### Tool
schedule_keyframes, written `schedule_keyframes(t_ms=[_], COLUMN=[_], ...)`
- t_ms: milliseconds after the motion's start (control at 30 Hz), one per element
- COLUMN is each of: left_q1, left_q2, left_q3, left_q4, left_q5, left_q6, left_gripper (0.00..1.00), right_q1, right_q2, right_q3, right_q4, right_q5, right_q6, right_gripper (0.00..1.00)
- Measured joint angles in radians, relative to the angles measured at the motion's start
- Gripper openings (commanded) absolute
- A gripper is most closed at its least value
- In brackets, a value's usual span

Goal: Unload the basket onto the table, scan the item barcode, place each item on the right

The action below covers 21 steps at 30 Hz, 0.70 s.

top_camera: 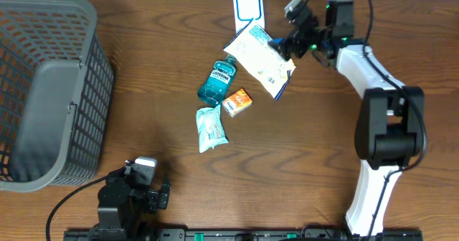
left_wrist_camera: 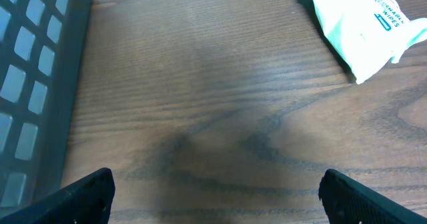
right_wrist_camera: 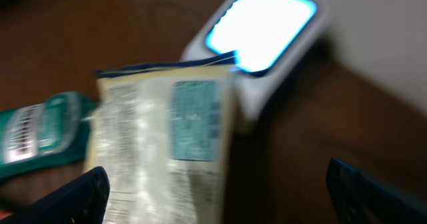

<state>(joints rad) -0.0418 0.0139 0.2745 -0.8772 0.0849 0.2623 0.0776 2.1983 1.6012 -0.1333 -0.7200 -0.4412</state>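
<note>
Your right gripper (right_wrist_camera: 225,187) gapes, holding nothing. The packet (right_wrist_camera: 167,137) lies loose at the scanner's (right_wrist_camera: 263,31) six o'clock, so its barcode may miss the window.

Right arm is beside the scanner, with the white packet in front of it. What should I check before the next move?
1. Right gripper open: ok, fingers wide apart.
2. Fingers clear of white packet: cannot tell.
3. Scanner lit: ok.
4. Barcode facing it: cannot tell, print blurred.
5. Left gripper open and empty: ok.
6. Mouthwash bottle, orange box, wipes pack on the table: ok.
</note>
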Motion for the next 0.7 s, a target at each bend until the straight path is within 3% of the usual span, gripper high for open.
schedule_keyframes(t_ms=[267,600,667,700], left_q1=[0.0,0.0,0.0,0.0], left_q2=[0.0,0.0,0.0,0.0], left_q3=[0.0,0.0,0.0,0.0], left_q4=[0.0,0.0,0.0,0.0], left_q5=[0.0,0.0,0.0,0.0], left_q6=[0.0,0.0,0.0,0.0], left_gripper=[0.98,0.98,0.98,0.98], right_q1=[0.003,0.027,0.034,0.036], right_q2=[0.053,0.2,0.207,0.207], right_q3=[-0.006,-0.006,-0.006,-0.005], right_q4=[0.079,0.118,0.123,0.123], right_q5=[-0.121,-0.122,-0.117,-0.116], right_q6=[0.034,0.074,0.077,0.081], right_gripper=[0.99,0.99,0.86,0.63])
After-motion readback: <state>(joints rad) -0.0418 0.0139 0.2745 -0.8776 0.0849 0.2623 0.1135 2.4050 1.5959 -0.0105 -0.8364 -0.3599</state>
